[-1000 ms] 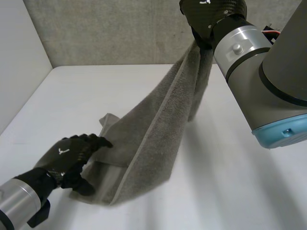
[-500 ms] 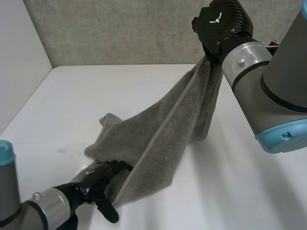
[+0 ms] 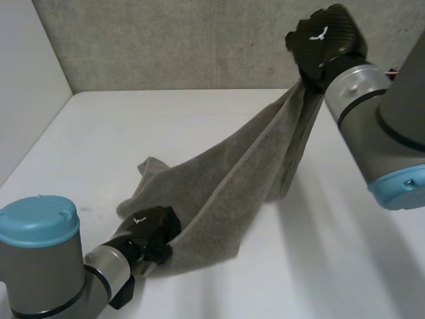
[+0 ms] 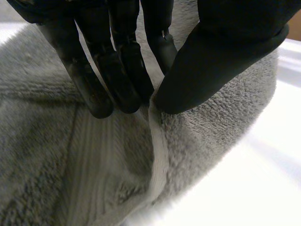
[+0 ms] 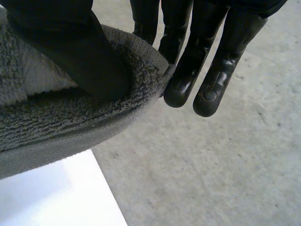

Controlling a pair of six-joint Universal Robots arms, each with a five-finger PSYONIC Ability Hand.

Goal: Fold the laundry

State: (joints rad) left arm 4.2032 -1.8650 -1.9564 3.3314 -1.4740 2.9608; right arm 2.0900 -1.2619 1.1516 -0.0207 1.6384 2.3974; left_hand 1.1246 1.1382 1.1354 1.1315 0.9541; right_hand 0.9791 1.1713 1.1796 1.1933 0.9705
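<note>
A grey towel (image 3: 232, 179) stretches from the table's near left up to the far right, folded along its length. My right hand (image 3: 325, 46) holds its upper end high above the table; in the right wrist view the thumb (image 5: 70, 52) presses the towel's edge (image 5: 70, 122) against the fingers (image 5: 188, 61). My left hand (image 3: 151, 229) is at the towel's lower near end on the table. There the thumb (image 4: 211, 66) and fingers (image 4: 117, 70) pinch the towel's hem (image 4: 157, 155).
A white table (image 3: 319, 266) carries the towel, with a grey wall (image 3: 166, 46) at the back and a white side panel (image 3: 26, 86) at the left. A bunched towel corner (image 3: 149, 169) lies on the table beyond my left hand.
My left hand came down over the towel's near end and closed on its hem. My right hand moved rightward with the upper end, pulling the towel tauter.
</note>
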